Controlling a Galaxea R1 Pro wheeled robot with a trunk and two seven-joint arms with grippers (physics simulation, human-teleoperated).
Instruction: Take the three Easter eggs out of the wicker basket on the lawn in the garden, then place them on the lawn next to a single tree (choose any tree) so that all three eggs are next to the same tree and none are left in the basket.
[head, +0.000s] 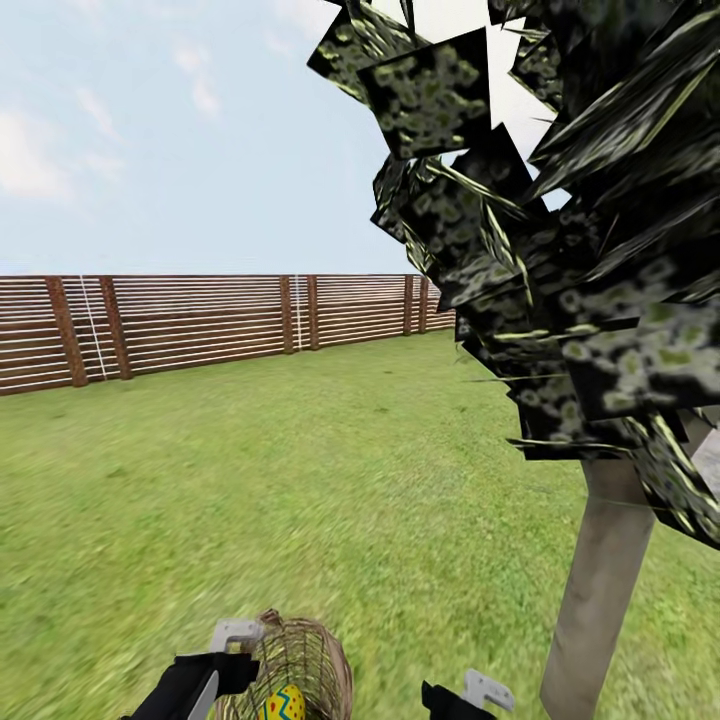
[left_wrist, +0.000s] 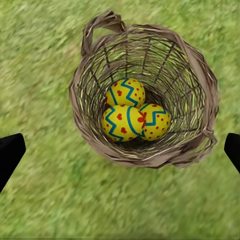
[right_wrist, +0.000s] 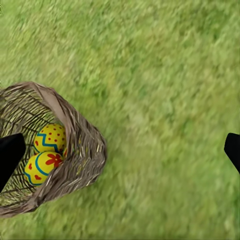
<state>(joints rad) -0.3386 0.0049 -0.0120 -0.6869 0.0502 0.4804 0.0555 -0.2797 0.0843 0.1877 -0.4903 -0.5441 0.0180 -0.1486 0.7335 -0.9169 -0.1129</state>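
with the left pincer (left_wrist: 120, 150) spread wide and empty above the wicker basket (left_wrist: 200, 75), it should drop straight onto the topmost of the three easter eggs (left_wrist: 120, 123), clear of the rim; the right pincer (right_wrist: 120, 150) hangs open over the lawn (right_wrist: 165, 100)

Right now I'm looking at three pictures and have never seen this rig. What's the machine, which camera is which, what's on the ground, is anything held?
It is a simulated wheeled robot with two arms, driven by a person. The big picture comes from its head camera, looking forward and down: lawn, a brown slat fence and a tree close on the right. At the bottom edge are the left gripper and right gripper, with the basket between them, nearer the left.

The other two pictures come from cameras on the wrists, looking along the fingers. The left wrist looks straight into the basket, which sits on the grass with three eggs inside. The right wrist sees the basket off to one side, two eggs showing.

Both grippers are open and hold nothing.
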